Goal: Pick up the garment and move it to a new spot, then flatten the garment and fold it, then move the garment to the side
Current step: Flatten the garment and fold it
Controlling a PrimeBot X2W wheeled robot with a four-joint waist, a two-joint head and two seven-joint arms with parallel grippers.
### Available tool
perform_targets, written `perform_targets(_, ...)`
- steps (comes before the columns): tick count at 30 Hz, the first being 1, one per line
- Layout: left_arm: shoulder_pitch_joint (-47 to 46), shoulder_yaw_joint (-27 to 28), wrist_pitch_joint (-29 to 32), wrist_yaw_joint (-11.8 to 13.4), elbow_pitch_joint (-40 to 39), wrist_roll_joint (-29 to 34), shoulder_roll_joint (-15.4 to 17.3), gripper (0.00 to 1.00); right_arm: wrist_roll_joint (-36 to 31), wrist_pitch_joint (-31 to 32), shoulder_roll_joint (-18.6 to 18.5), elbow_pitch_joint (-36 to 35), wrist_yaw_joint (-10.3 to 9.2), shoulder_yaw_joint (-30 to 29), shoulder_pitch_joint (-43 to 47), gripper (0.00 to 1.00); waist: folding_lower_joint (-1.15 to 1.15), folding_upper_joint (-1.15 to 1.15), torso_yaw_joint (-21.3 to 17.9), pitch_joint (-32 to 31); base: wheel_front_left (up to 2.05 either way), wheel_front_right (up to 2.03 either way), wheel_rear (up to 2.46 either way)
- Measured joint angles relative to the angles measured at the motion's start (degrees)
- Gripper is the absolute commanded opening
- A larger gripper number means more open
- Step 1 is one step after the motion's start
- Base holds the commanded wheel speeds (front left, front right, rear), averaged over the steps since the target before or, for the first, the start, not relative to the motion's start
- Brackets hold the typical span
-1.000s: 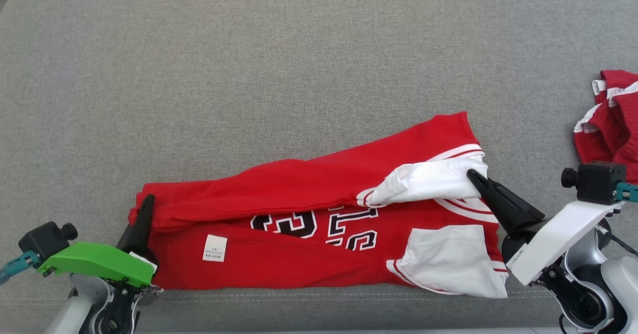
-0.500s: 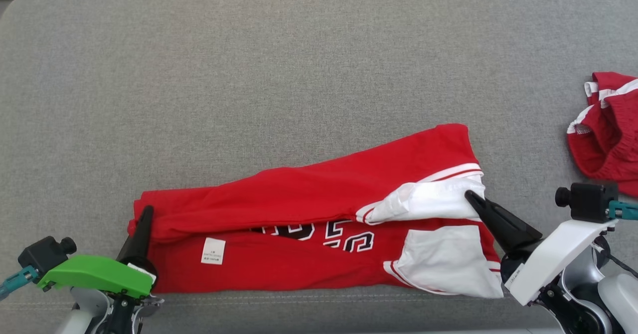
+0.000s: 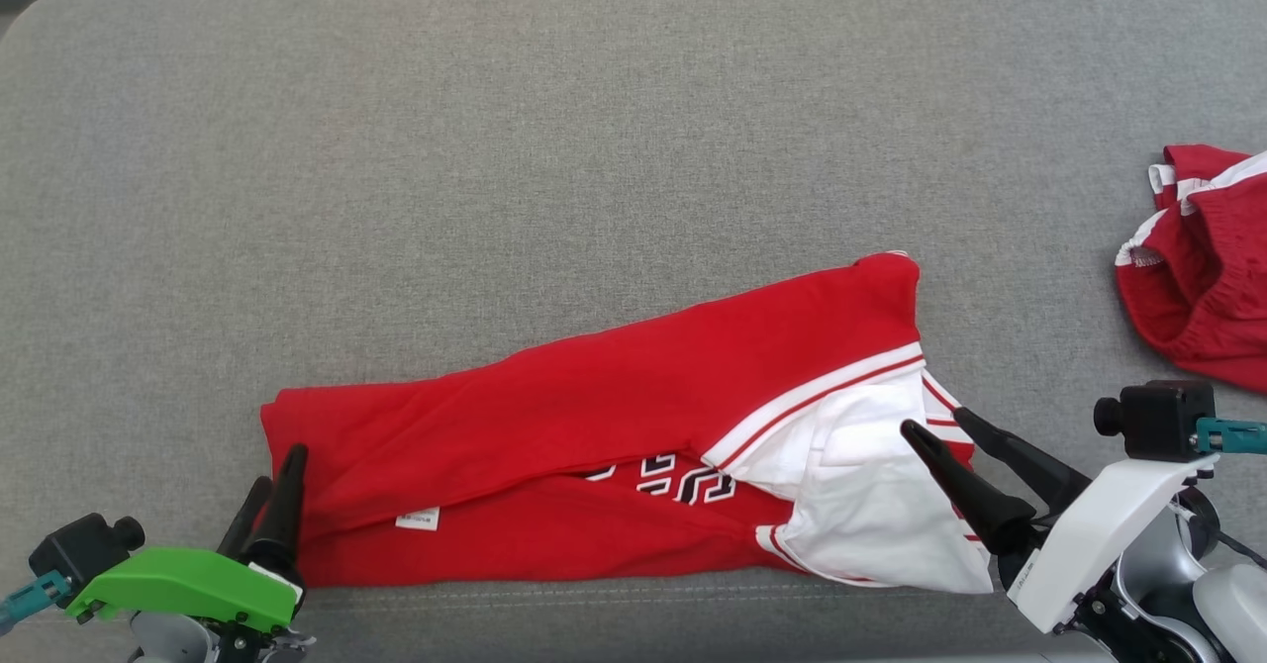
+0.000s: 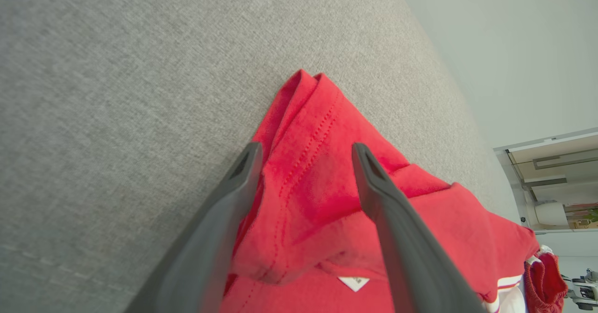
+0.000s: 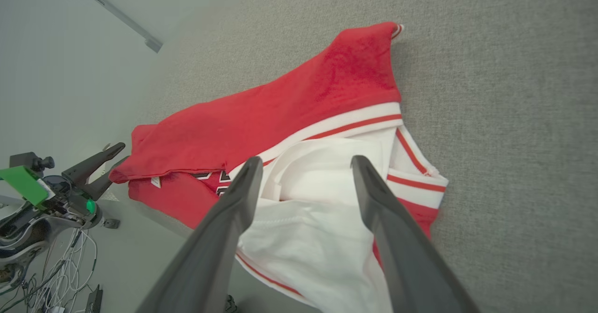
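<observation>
Your left gripper (image 3: 277,470) and right gripper (image 3: 932,421) have sprung apart, dropping the shirt (image 3: 614,416) flap. You're mid-fold; next you need fresh grips for another fold.

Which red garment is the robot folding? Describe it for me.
On the grey cushion, look at the near edge. The jersey lies there folded long, with white sleeves and black lettering; the other red garment, far right, is crumpled.

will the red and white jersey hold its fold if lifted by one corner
Probably floppy: the red and white fabric jersey lies in soft creases, so lifting one corner would likely unfold it. Pushed, it may bunch on the grey woven cushion rather than slide.
</observation>
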Motion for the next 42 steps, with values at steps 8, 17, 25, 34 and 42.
perform_targets(8,0.09,0.67,-1.04,1.24,0.05,0.74,0.22,1.0,0.04,-0.14,0.07,-2.12,-0.98,-1.68,0.03,1.0,0.0,0.0,-0.46,-0.24,0.0,0.0,0.0)
perform_targets(17,0.82,3.0,-2.54,1.75,-2.9,2.79,0.54,1.0,4.39,-3.45,4.67,-5.83,-2.94,-5.01,1.62,1.0,0.0,0.0,-1.83,-0.09,0.0,0.0,0.0)
perform_targets(25,1.43,3.82,-3.53,2.35,-8.11,6.48,-0.73,1.0,10.02,-6.66,10.44,-5.44,-3.44,-4.77,8.35,1.0,0.0,0.0,-3.86,0.86,0.0,0.0,0.0)
perform_targets(34,2.38,3.55,-3.54,3.41,-12.87,9.62,-2.58,1.0,11.06,-9.61,11.06,-2.79,-3.39,-7.33,10.05,1.0,0.0,0.0,-5.35,2.93,0.0,0.0,0.0)
perform_targets(42,2.19,2.47,-3.54,5.68,-17.05,11.23,-3.19,1.0,14.01,-6.84,8.77,3.5,-0.45,-8.21,4.21,1.0,0.0,0.0,-5.22,6.6,0.0,0.0,0.0)
